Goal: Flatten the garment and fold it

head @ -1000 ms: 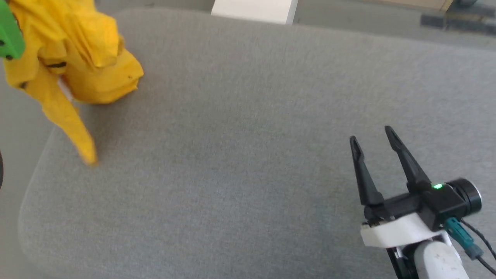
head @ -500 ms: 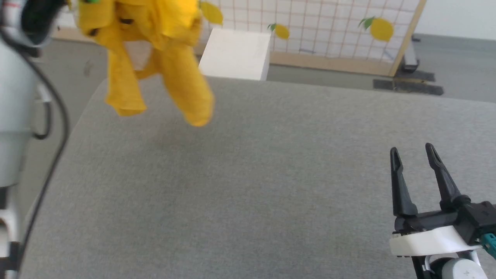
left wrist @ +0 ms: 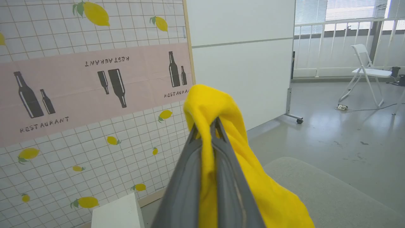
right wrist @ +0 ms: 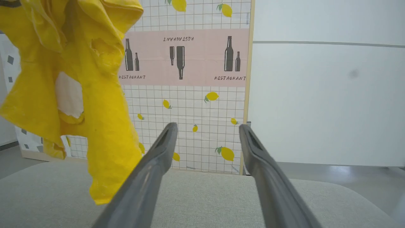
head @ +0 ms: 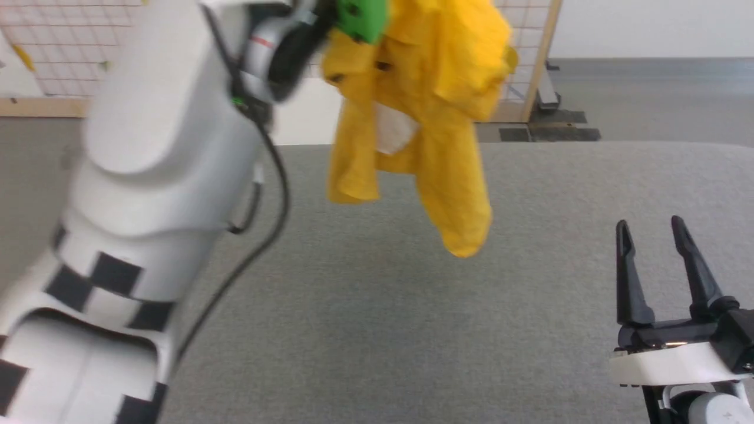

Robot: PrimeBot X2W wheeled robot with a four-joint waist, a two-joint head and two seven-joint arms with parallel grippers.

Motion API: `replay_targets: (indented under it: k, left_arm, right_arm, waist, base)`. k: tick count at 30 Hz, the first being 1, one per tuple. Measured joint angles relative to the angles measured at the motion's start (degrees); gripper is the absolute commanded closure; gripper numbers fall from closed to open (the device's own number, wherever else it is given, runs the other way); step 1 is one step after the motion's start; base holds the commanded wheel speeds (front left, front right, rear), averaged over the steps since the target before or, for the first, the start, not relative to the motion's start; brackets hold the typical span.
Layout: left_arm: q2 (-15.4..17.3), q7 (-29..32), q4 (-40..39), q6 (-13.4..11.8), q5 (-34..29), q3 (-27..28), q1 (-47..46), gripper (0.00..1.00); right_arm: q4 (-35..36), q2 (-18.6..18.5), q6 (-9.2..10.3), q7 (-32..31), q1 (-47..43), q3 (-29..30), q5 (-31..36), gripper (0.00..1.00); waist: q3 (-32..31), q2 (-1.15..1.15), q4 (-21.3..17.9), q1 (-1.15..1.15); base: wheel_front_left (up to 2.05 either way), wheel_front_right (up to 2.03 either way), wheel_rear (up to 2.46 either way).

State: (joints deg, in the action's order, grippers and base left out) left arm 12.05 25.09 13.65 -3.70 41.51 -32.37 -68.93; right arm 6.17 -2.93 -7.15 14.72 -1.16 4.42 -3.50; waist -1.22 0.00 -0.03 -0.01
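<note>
The yellow garment (head: pixel 424 112) hangs bunched in the air above the grey table (head: pixel 377 330), its lowest tip clear of the surface. A white patch (head: pixel 392 129) and black marks show among its folds. My left gripper (left wrist: pixel 205 125) is shut on the cloth, which drapes over and between its fingers; in the head view the garment hangs below that gripper's green part (head: pixel 359 17) at the top. My right gripper (head: pixel 648 227) stands open low at the right, apart from the garment (right wrist: pixel 72 88), nothing between its fingers (right wrist: pixel 167 139).
My white left arm (head: pixel 159 194) with black checks and a black cable crosses the left of the head view. Beyond the table stand a lemon-print screen (right wrist: pixel 186 63), a white box (left wrist: pixel 117 212), a white partition (left wrist: pixel 240 57) and a folding chair (left wrist: pixel 367 72).
The head camera has swung, so the whole scene shifted. The left gripper has lifted the garment off the table and carried it toward the table's middle. The right gripper stays open.
</note>
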Motion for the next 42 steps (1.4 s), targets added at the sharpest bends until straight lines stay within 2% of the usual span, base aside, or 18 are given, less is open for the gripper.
replay_targets:
  k: [5, 11, 15, 23, 28, 29, 30, 31, 37, 42]
  left_arm:
    - [-4.6, -2.8, -0.2, -0.5, 0.3, -2.8, 4.3, 1.00]
    - [-7.6, -9.7, 2.5, -0.4, -0.5, -8.5, 12.6, 1.00]
    - [-8.4, -14.6, 7.7, -0.7, -1.8, -12.1, 18.4, 1.00]
    - [-8.6, -15.0, 24.4, 0.0, -1.9, -18.0, 27.5, 1.00]
    - [-8.7, -16.2, 29.1, 1.1, -0.8, -18.2, 28.4, 1.00]
    - [-8.8, -16.9, 29.3, 1.2, -0.5, -18.2, 28.3, 0.87]
    - [-8.8, -17.5, 29.4, 1.5, -0.3, -18.2, 28.3, 0.06]
    - [-8.9, -18.3, 29.3, 1.7, 0.2, -18.0, 28.2, 0.00]
    - [-9.0, -24.6, 26.8, 2.4, 2.2, -16.1, 27.4, 0.00]
    - [-7.2, -34.4, 19.9, 1.6, 3.6, -11.1, 28.0, 0.00]
  right_arm:
    - [0.7, 0.0, 0.00, 0.0, 0.6, 1.6, 0.0, 0.00]
    - [1.3, 0.0, 0.00, 0.0, 1.0, 2.8, 0.1, 0.00]
    - [1.4, 0.0, 0.00, 0.0, 1.3, 2.2, 0.0, 0.00]
    - [0.9, 0.0, 0.00, 0.0, 2.3, 0.5, -0.4, 0.00]
    - [0.2, 0.0, 0.00, 0.0, 2.4, 0.2, -0.5, 0.00]
    - [0.1, 0.0, 0.00, 0.0, 2.4, 0.3, -0.4, 0.00]
    - [-0.1, 0.0, 0.00, 0.0, 2.4, 0.3, -0.4, 0.00]
    - [-0.3, 0.0, 0.00, 0.0, 2.4, 0.4, -0.4, 0.00]
    - [-1.2, 0.0, 0.00, 0.0, 2.3, -0.2, -0.1, 0.00]
    - [-1.6, 0.0, 0.00, 0.0, 1.0, -0.6, 0.0, 0.00]
  waist:
    - [1.2, 0.00, -2.4, 0.00]
    - [3.1, 0.00, -4.3, 0.00]
    - [4.5, 0.00, -5.3, 0.00]
    - [7.4, 0.00, -6.9, 0.00]
    - [8.8, 0.00, -7.2, 0.00]
    - [8.8, 0.00, -7.0, 0.00]
    - [8.9, 0.00, -6.8, 0.00]
    - [8.8, 0.00, -6.6, 0.00]
    - [6.6, 0.00, -5.1, 0.00]
    - [4.0, 0.00, -3.8, 0.00]
  base:
    - [0.00, 0.00, 0.00]
    - [0.00, 0.00, 0.00]
    - [0.00, 0.00, 0.00]
    - [0.00, 0.00, 0.00]
    - [0.00, 0.00, 0.00]
    - [0.00, 0.00, 0.00]
    - [0.00, 0.00, 0.00]
    - [0.00, 0.00, 0.00]
    - [0.00, 0.00, 0.00]
    - [0.00, 0.00, 0.00]
